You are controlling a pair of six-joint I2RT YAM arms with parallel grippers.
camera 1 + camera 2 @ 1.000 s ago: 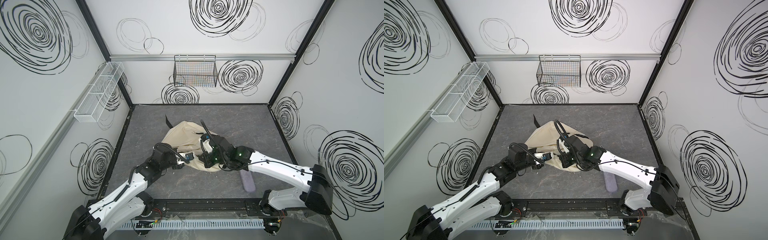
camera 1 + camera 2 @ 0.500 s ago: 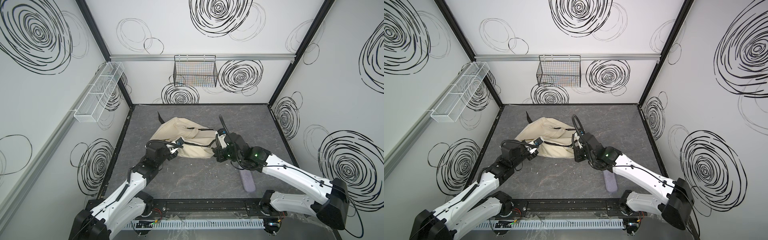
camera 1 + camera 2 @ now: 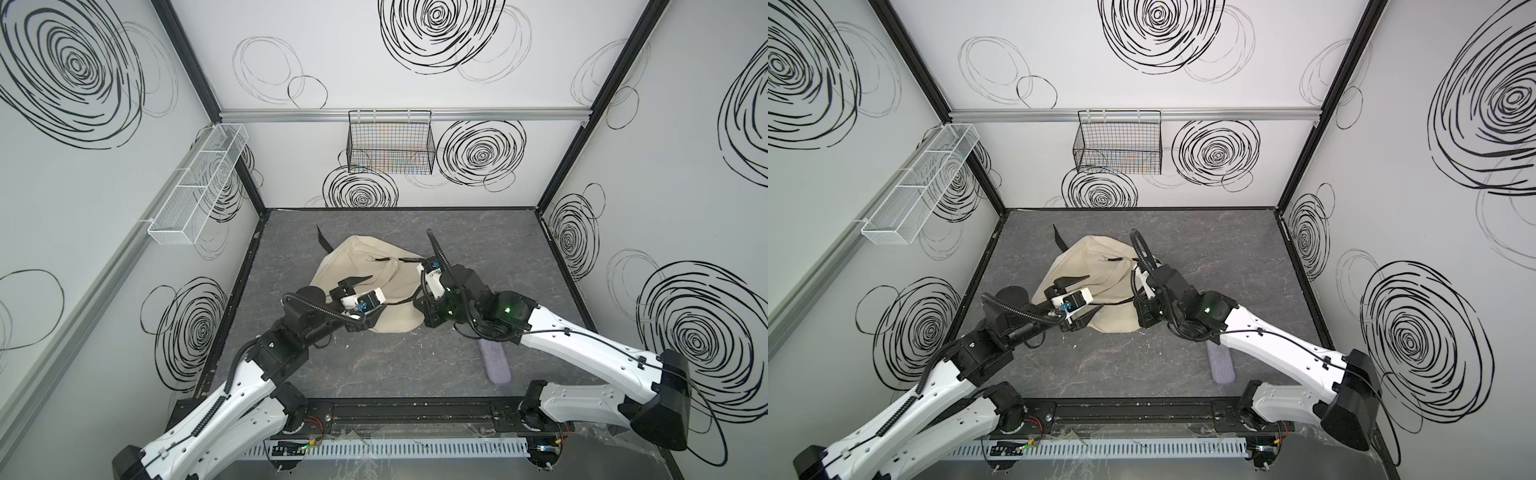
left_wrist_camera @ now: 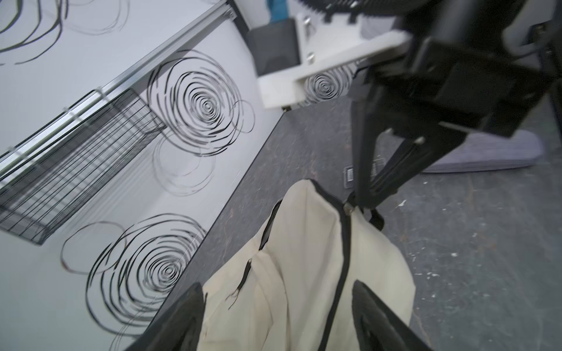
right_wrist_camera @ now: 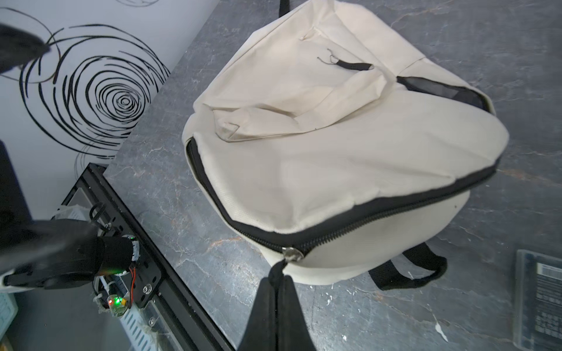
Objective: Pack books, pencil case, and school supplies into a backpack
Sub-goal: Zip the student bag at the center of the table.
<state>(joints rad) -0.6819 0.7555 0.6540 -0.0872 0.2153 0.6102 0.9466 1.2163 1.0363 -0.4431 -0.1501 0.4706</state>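
Observation:
The cream backpack [image 3: 374,257] [image 3: 1100,253] lies in the middle of the grey table. My left gripper [image 3: 376,293] [image 3: 1094,291] [image 4: 278,319] is open, its fingers raised clear of the backpack with nothing between them. My right gripper [image 3: 417,297] [image 3: 1136,297] [image 5: 278,273] is shut on the black tab of the zipper pull [image 5: 292,253] at the backpack's [image 5: 304,152] near right edge. The lavender pencil case [image 3: 494,361] [image 3: 1221,365] [image 4: 486,152] lies near the front right, partly under my right arm. The school supplies packet [image 5: 541,304] lies flat beside the backpack. The books are out of view.
A black wire basket [image 3: 390,145] hangs on the back wall and a white mesh shelf [image 3: 195,191] on the left wall. A black rail [image 3: 415,411] runs along the table's front edge. A black strap [image 5: 407,270] sticks out from under the backpack.
My left gripper has opened and let go of the backpack. Over the second the right gripper drew the zipper pull to the right, and the backpack spread out flatter.

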